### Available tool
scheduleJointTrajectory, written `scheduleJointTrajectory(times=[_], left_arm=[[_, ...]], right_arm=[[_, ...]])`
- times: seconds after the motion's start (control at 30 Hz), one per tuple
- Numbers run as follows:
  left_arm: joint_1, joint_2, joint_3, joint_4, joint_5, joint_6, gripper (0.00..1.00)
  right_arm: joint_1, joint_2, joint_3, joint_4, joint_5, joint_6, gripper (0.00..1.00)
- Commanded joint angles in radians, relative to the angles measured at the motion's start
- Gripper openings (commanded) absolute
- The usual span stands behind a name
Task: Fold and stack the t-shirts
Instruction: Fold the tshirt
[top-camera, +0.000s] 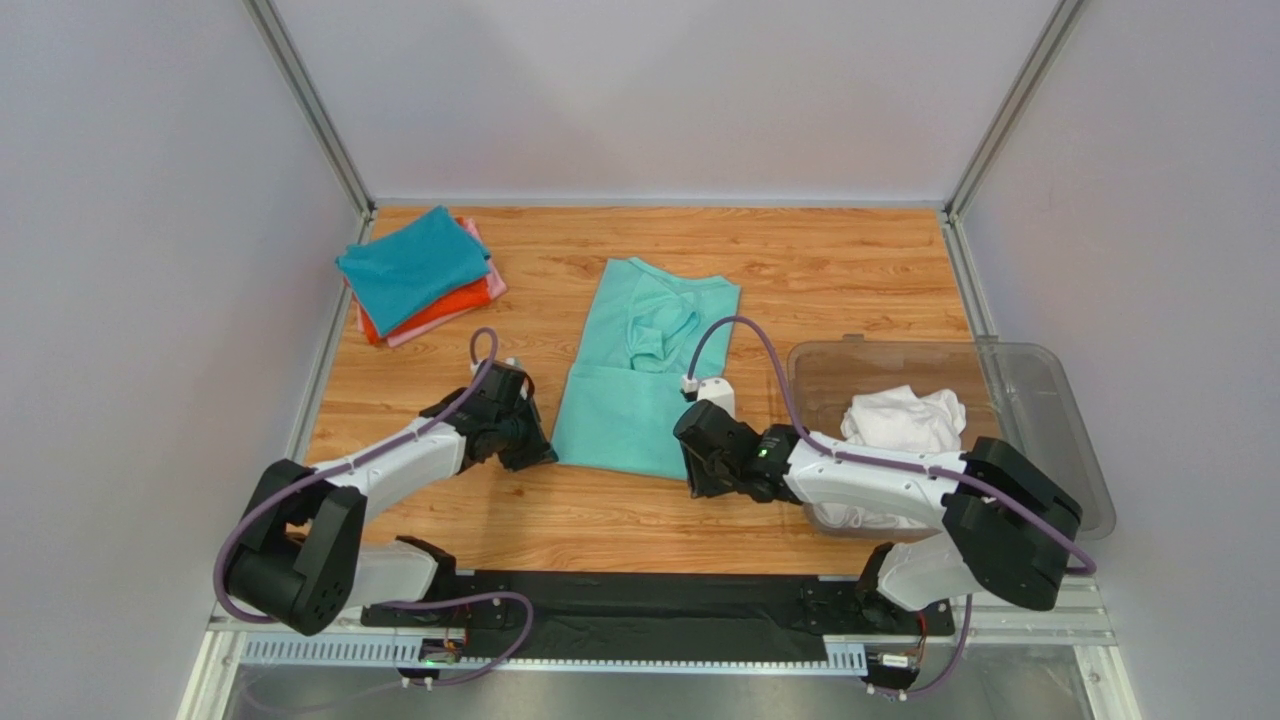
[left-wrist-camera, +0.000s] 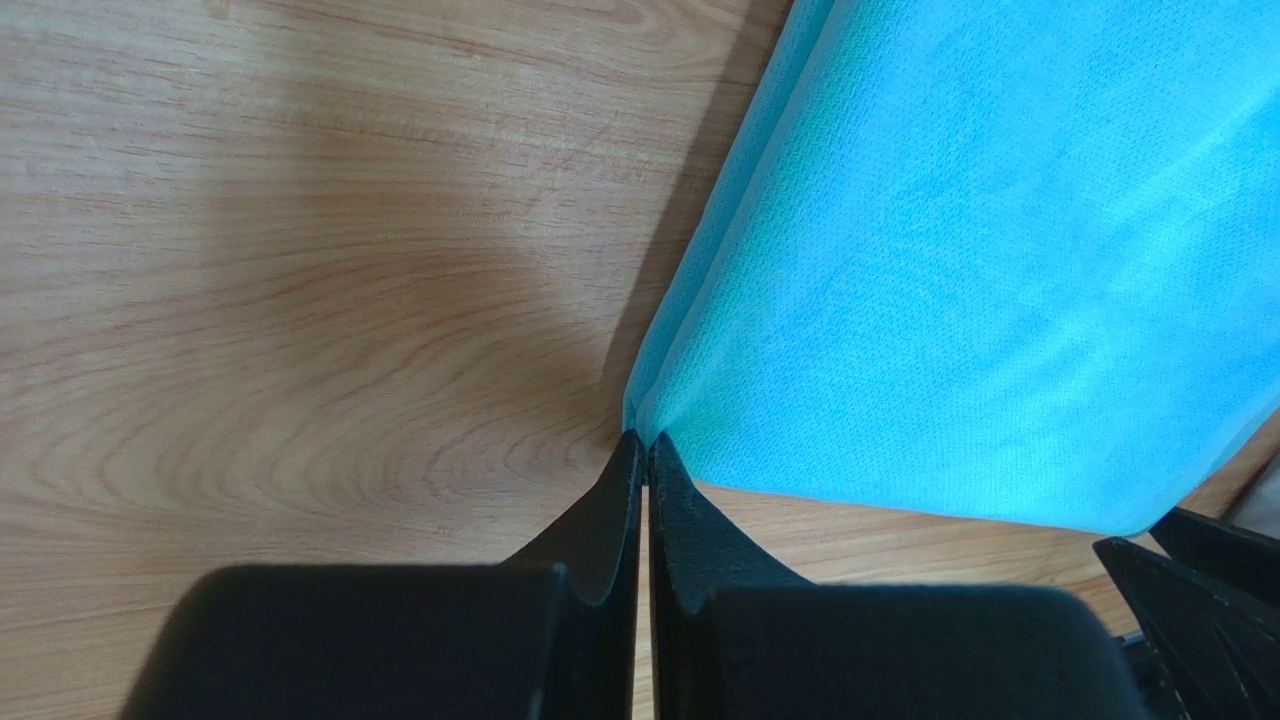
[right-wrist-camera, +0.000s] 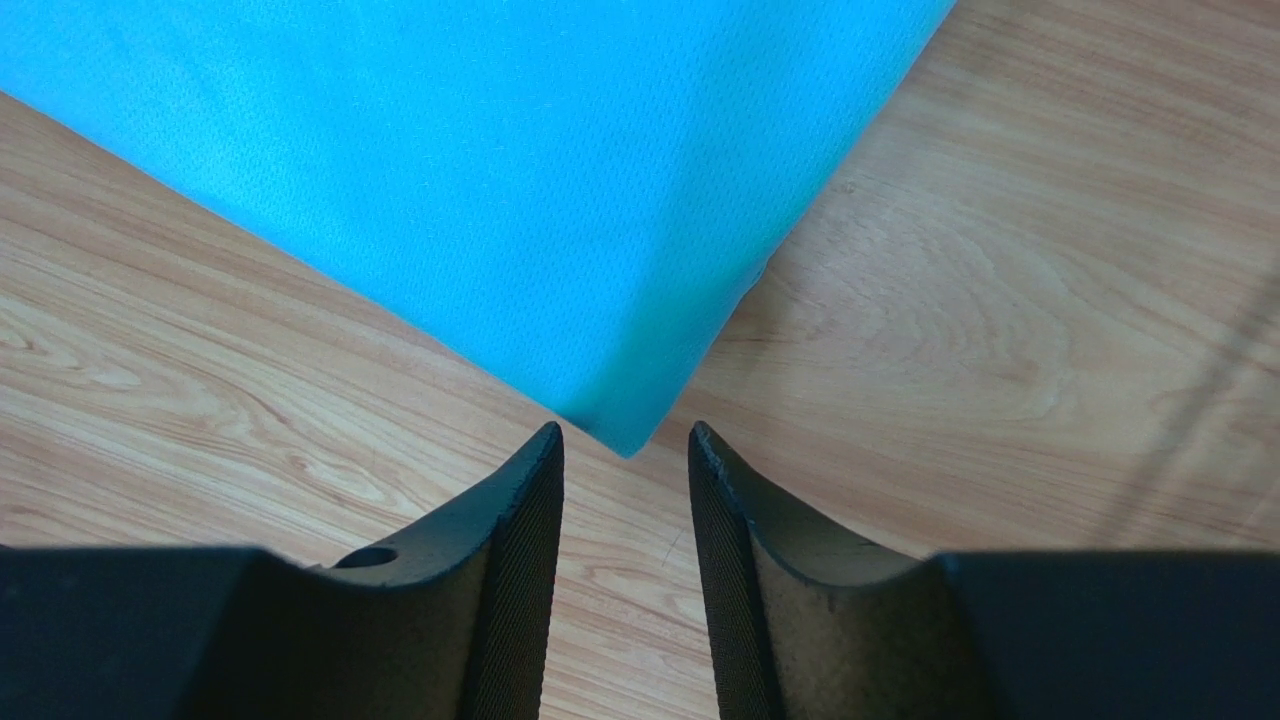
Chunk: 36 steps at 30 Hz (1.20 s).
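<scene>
The mint-green t-shirt (top-camera: 639, 368) lies partly folded in the middle of the table. My left gripper (top-camera: 538, 446) is shut on its near-left corner; in the left wrist view the jaws (left-wrist-camera: 648, 438) pinch the tip of the cloth (left-wrist-camera: 977, 270). My right gripper (top-camera: 688, 453) is open at the near-right corner, and in the right wrist view (right-wrist-camera: 624, 432) the corner of the cloth (right-wrist-camera: 496, 195) sits just at the gap between the fingertips. A folded stack sits at the far left: teal-blue shirt (top-camera: 409, 267) on top, orange-red (top-camera: 451, 308) and pink (top-camera: 478, 240) beneath.
A clear plastic bin (top-camera: 1037, 375) stands at the right with a crumpled white shirt (top-camera: 902, 417) in it; the right arm lies across its near side. Grey walls enclose the wooden table (top-camera: 842, 270) on three sides.
</scene>
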Motion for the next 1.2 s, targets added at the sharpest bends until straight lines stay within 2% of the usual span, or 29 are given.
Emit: scheduleJointTrajectory(times=[0.0,0.2,0.33,0.53,0.77,0.97,1.17], left_arm=[[0.003,-0.017,-0.006,-0.025,-0.033,0.022,0.0],[0.003,-0.018,-0.001,-0.028,-0.032,0.021,0.0],[0.003,-0.031,-0.003,-0.035,-0.033,0.021,0.0],[0.003,-0.121,-0.004,-0.11,-0.033,0.022,0.0],[0.003,-0.465,-0.043,-0.324,-0.049,0.004,0.0],[0.002,-0.786,0.0,-0.521,-0.099,-0.036,0.0],[0.002,-0.954,0.12,-0.673,-0.176,-0.056,0.0]], right_arm=[[0.004,0.022,0.049,0.01,0.048,-0.042,0.36],[0.004,0.054,0.066,0.019,0.041,-0.059,0.19],[0.001,0.064,0.065,0.021,0.024,-0.056,0.0],[0.003,-0.017,0.039,0.025,-0.089,-0.041,0.0],[0.049,-0.15,0.019,0.015,-0.421,-0.019,0.0],[0.102,-0.235,0.025,-0.008,-0.565,0.035,0.0],[0.133,-0.357,0.028,0.016,-0.672,0.111,0.0]])
